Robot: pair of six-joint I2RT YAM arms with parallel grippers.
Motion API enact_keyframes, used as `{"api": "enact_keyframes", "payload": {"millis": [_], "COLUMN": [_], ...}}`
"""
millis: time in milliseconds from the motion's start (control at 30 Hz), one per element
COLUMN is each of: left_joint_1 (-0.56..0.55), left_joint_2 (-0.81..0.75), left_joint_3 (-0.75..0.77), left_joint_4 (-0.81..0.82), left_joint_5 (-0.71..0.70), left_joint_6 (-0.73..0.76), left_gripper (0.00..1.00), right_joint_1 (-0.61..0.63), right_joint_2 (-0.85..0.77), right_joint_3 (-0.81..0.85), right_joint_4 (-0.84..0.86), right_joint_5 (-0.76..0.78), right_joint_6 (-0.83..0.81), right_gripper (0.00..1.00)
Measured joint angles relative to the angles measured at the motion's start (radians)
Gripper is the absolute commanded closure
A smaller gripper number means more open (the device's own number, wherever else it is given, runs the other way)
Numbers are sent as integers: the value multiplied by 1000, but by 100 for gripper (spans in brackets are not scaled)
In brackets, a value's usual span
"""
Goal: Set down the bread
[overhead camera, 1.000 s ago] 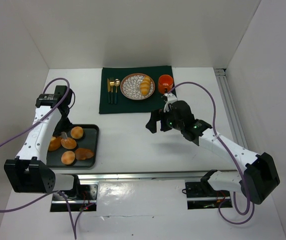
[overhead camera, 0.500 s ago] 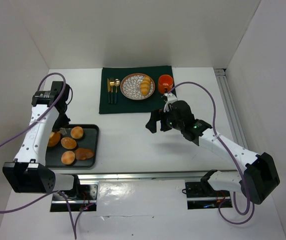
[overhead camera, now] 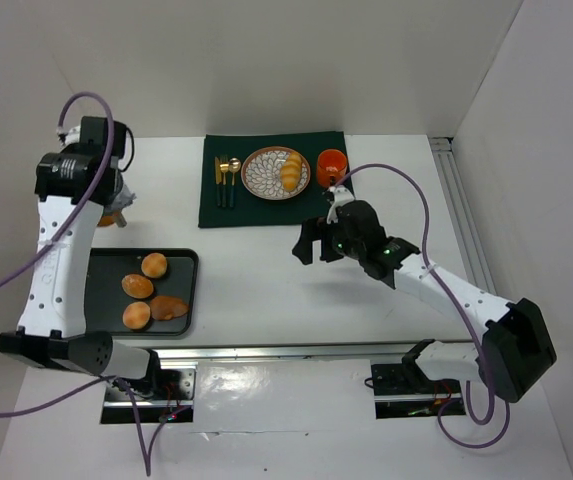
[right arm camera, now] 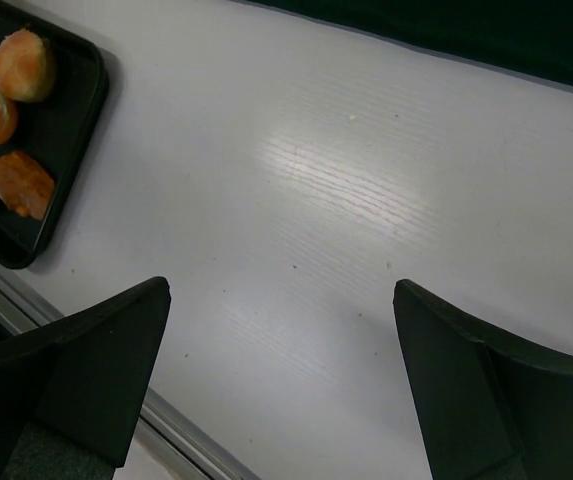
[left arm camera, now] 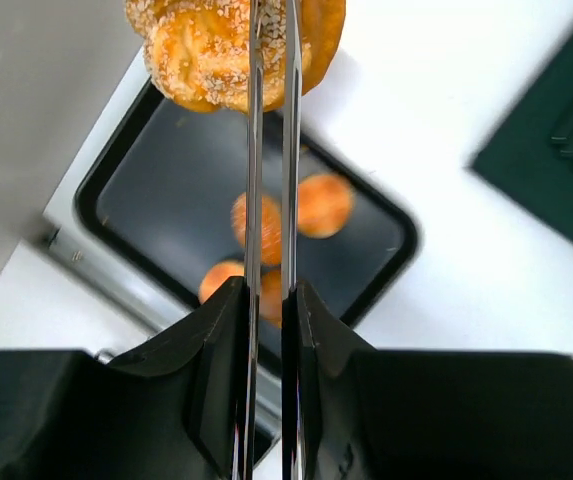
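Golden-brown and seeded, the loaf (left arm camera: 201,45) hangs pinched in the left gripper (left arm camera: 269,30). Its fingers (left arm camera: 253,150) stand narrow, almost together, pressed into the crust. From above, the loaf is in the air at about 10 o'clock over the table (overhead camera: 256,270), just off the 11 o'clock corner of the black tray (overhead camera: 191,290).

On the tray lie three buns (overhead camera: 154,265) and a flat piece (overhead camera: 170,307), the flat one at the 5 o'clock end.

At 12 o'clock lies a green mat (overhead camera: 211,205) with a patterned plate (overhead camera: 261,172) on it. A ridged roll (overhead camera: 291,170) lies on the plate's 3 o'clock side. An orange cup (overhead camera: 331,165) stands at 3 o'clock of the plate and cutlery (overhead camera: 228,178) lies at its 9 o'clock.

The right gripper (right arm camera: 281,290) hovers over bare table near the middle. Its fingers are spread wide and hold nothing.
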Motion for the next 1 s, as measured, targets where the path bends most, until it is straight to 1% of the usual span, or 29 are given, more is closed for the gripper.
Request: {"api": "enact_keyframes", "payload": {"millis": [133, 233, 333, 400, 500, 733, 1000], "left_joint_1": [-116, -220, -296, -335, -369, -392, -414], "left_joint_2": [109, 267, 419, 509, 587, 706, 746], "left_joint_3": [161, 322, 463, 531, 557, 575, 579], "left_joint_4": [18, 27, 61, 100, 166, 282, 357], "left_joint_5": [6, 10, 23, 43, 98, 208, 273], "left_joint_6": [31, 49, 69, 79, 100, 122, 127], "left_gripper": [100, 100, 100, 100, 100, 100, 100], "right_joint_1": [-5, -9, -19, -29, -38, -47, -47], "right_joint_2": [-21, -68, -137, -192, -240, -286, -284], "right_joint_3": [0, 2, 2, 5, 17, 29, 36], "right_joint_4": [-8, -24, -49, -79, -118, -233, -300], "right_joint_5": [65, 140, 220, 274, 333, 414, 454], "right_joint_6": [20, 42, 68, 82, 102, 154, 180], "right_gripper": [0, 0, 0, 0, 0, 0, 0]}}
